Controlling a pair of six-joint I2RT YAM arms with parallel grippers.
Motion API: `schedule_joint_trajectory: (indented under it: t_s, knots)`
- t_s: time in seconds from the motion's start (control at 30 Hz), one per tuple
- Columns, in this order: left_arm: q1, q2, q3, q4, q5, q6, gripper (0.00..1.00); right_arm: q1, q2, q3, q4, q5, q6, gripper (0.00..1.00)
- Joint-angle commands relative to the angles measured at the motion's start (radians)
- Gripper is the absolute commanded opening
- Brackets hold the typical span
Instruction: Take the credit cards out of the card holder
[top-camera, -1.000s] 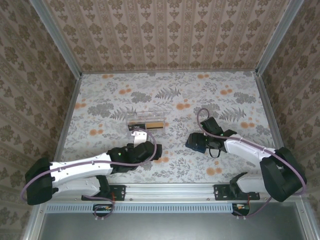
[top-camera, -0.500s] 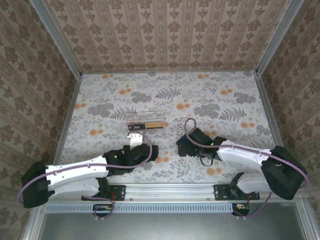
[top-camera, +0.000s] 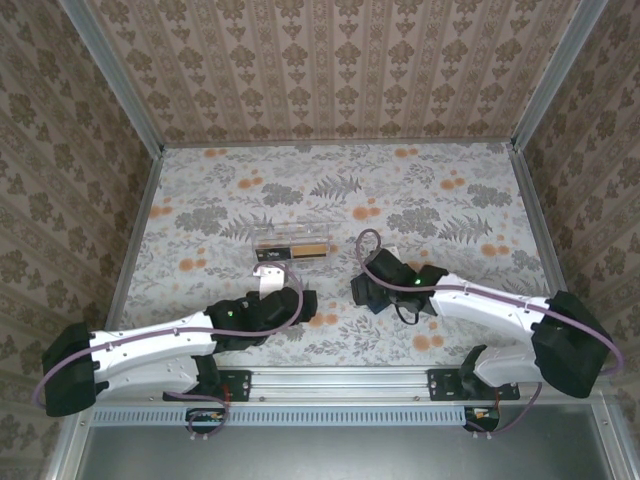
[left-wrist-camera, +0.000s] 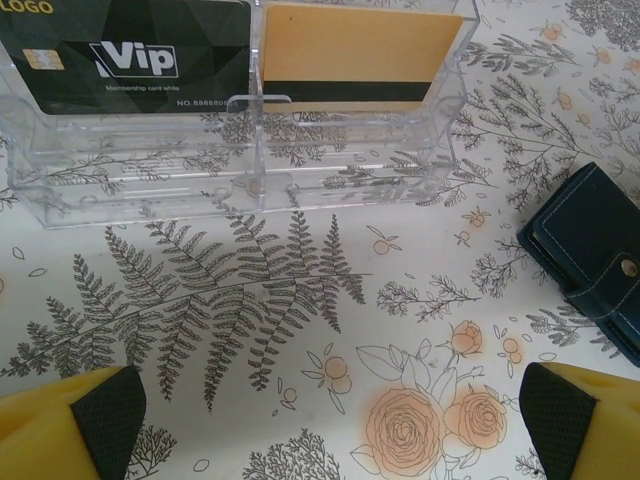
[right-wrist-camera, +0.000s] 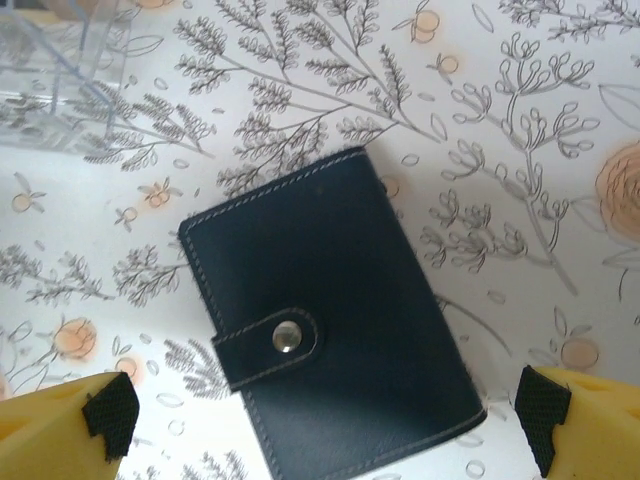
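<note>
The card holder (right-wrist-camera: 330, 330) is a dark navy wallet lying flat on the floral table, closed by a strap with a metal snap. The credit cards are hidden inside it. My right gripper (right-wrist-camera: 327, 425) hovers open just above it, its yellow fingers (right-wrist-camera: 60, 430) standing wide on either side without touching. In the top view the right gripper (top-camera: 362, 290) covers the holder. My left gripper (left-wrist-camera: 333, 420) is open over bare table, and one corner of the card holder (left-wrist-camera: 595, 260) lies to its right. In the top view the left gripper (top-camera: 308, 303) sits left of the right one.
A clear plastic box (left-wrist-camera: 240, 150) stands ahead of the left gripper, holding a black Vip card (left-wrist-camera: 130, 50) and a gold card (left-wrist-camera: 350, 50). In the top view the box (top-camera: 292, 243) is at mid-table. Patterned walls enclose the table on three sides.
The right gripper has swung left and come to hang over the card holder. The left arm shifted slightly at first, then held still. Both grippers stayed open.
</note>
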Motion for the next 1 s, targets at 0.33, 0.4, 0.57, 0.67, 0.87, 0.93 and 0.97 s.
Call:
schedule_joint_trajectory:
  t_s: [0.33,0.4,0.57,0.67,0.87,0.93,0.97]
  knots:
    - [-0.004,0.080,0.056,-0.031,0.094,-0.025,0.96,0.085,0.032,-0.110,0.142,-0.170,0.096,1.00]
    - [-0.002,0.096,0.060,-0.029,0.094,-0.022,0.96,0.114,0.030,-0.100,0.130,-0.130,0.118,1.00]
    - [0.005,0.107,0.057,-0.014,0.103,-0.013,0.97,0.121,0.000,-0.100,0.073,-0.001,0.134,1.00]
    - [0.012,0.105,0.050,-0.006,0.111,-0.011,0.97,0.091,-0.001,-0.068,0.044,0.009,0.084,1.00]
    - [0.013,0.077,0.030,-0.005,0.106,-0.020,0.97,0.040,0.005,-0.033,-0.017,0.038,0.042,1.00]
    - [0.014,0.066,0.023,-0.004,0.105,-0.018,0.98,0.002,0.007,-0.024,-0.013,0.026,0.007,1.00]
    - [0.016,0.062,0.022,-0.006,0.104,-0.017,0.98,-0.022,0.008,-0.013,-0.008,0.014,-0.014,1.00]
